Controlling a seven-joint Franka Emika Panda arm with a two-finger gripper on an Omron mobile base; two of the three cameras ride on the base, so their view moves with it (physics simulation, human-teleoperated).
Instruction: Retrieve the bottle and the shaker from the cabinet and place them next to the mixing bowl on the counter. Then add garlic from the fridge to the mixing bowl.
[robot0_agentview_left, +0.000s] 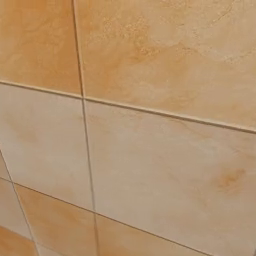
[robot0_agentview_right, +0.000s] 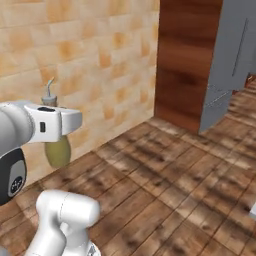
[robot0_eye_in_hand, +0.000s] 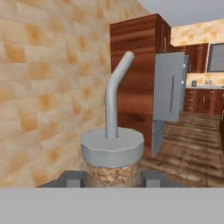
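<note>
At lower centre of the hand view, my gripper (robot0_eye_in_hand: 112, 178) pinched the bottle (robot0_eye_in_hand: 112, 151) below its grey cap. At mid-left of the right base view, its yellow body hung before the tiled wall (robot0_agentview_right: 100, 55).

Yellow-green bottle (robot0_agentview_right: 58, 150), matte grey spout (robot0_eye_in_hand: 114, 94); grainy wooden floor (robot0_agentview_right: 165, 190); mottled tile wall (robot0_agentview_left: 150, 100).

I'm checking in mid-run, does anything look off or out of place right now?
Nothing spilled or damaged. The bottle hangs upright in the shut gripper, spout up, carried close to the tiled wall. The grey fridge door looks ajar.
</note>
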